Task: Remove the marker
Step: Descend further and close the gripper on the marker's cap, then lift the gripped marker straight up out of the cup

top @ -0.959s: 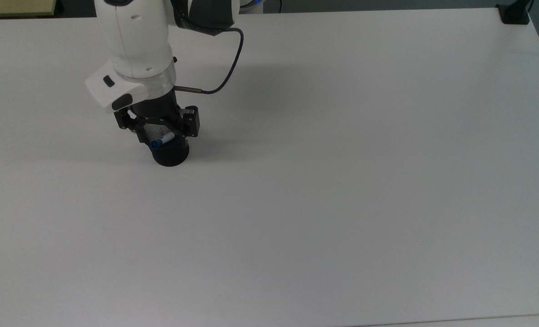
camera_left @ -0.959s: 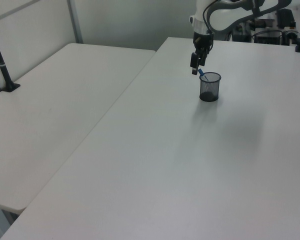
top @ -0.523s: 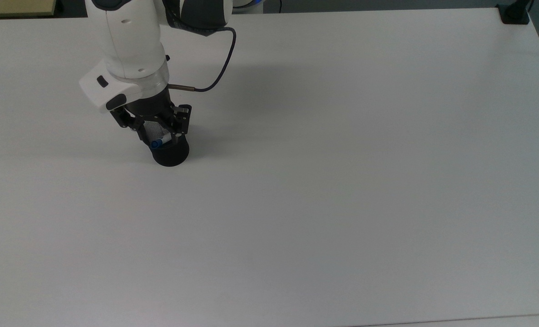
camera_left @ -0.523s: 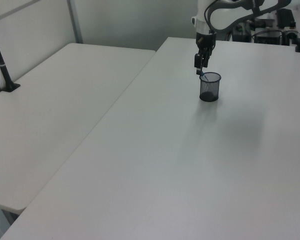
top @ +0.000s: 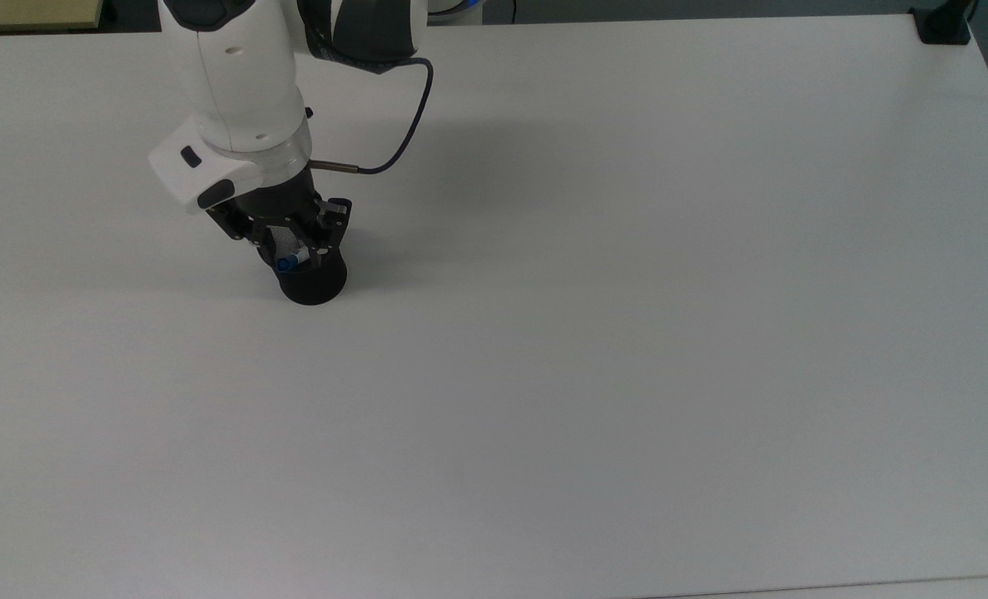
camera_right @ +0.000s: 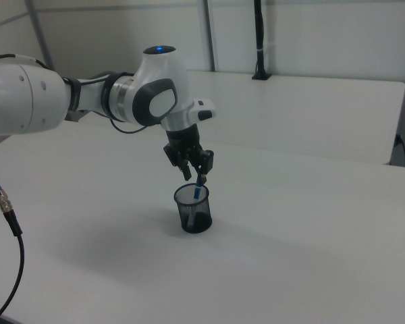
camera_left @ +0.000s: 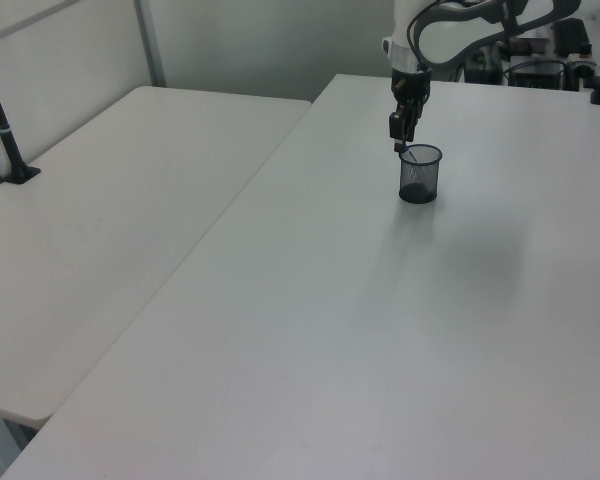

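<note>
You're basically at the grab stage, nothing has actually come out yet. The marker [camera_right: 198, 190] is standing tilted inside the black mesh cup [camera_right: 194, 209], blue cap end up and poking just above the rim, leaning toward the side where the arm comes in. In the top view you can see the blue cap [top: 285, 263] right at the cup's near edge, under the wrist. Your pincer [camera_right: 198, 177] is parked directly over the cup mouth with its fingers drawn in close on either side of the cap end, and in the right view it looks like they've got the top of the marker between them, but it's still closing, not clenched on the marker yet. The cup is sitting upright on the white counter [top: 627, 333] and looks undisturbed, with lots of bare surface around it. So what's done: you're lined up and the fingers are closing. What's left is pretty much the whole point: finish the grip, lift straight up until the marker clears the rim without dragging the cup along, then carry it off and set it down somewhere on the counter.
</note>
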You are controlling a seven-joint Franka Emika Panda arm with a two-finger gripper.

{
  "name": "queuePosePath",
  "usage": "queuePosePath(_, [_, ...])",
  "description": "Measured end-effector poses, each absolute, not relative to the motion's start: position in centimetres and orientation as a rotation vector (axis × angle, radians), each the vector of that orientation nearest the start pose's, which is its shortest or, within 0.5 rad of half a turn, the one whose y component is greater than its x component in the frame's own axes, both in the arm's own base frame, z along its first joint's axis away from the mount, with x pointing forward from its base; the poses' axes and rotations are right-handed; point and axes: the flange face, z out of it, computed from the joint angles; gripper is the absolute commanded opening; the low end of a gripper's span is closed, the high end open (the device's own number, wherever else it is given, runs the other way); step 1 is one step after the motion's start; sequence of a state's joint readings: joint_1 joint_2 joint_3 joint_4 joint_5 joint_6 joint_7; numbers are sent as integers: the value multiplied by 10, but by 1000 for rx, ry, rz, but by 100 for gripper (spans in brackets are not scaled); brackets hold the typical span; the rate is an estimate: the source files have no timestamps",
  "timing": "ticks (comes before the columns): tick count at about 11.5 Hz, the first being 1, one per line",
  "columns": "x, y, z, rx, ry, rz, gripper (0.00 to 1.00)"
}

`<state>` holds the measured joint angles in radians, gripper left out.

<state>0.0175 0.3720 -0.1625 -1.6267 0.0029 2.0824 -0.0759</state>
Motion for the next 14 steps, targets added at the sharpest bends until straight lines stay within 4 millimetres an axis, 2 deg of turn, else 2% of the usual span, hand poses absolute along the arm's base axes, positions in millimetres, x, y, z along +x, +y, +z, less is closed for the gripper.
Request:
queuePosePath(2, [668,-85,417,-3204,90,-156,24])
queuePosePath(6, [670,-85,418,-3204,90,-174,8])
queuePosePath(9, [670,-86,420,-3204,92,-180,1])
queuePosePath(14, [674,-93,436,-3208,110,-230,0])
